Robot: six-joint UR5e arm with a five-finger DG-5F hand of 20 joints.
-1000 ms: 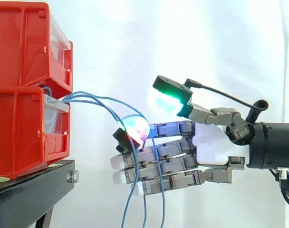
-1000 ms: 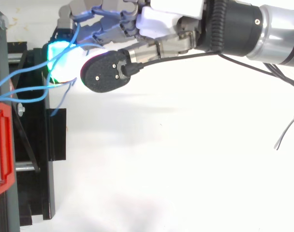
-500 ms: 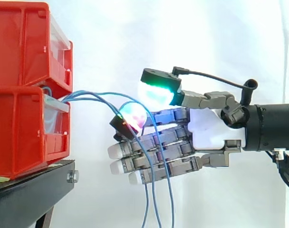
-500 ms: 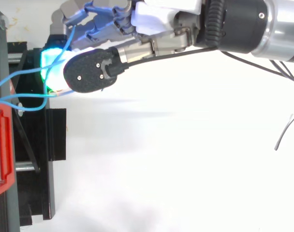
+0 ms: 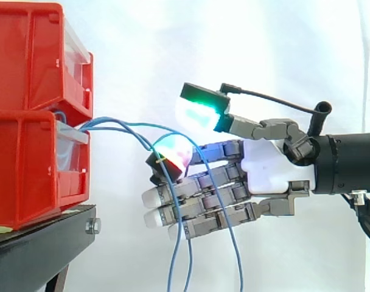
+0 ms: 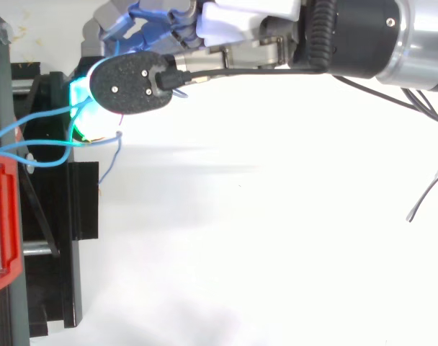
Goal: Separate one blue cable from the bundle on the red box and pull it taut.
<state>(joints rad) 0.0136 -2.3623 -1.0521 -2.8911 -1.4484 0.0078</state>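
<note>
You held the hand (image 5: pixel 267 173) with thumb raised at 12 o'clock, unclosed over one bent finger, so blue cables (image 5: pixel 95 125) from the red bin (image 5: pixel 27 170) at 9 o'clock draped across it, seemingly to single one out.

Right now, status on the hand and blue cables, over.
Hand open, fingers straight, thumb raised. Blue cables run slack from the red box, draped over the fingers; none taut. Nothing else in the way.

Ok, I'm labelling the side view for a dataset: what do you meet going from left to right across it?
Red bins → blue cables → hand → arm
</note>
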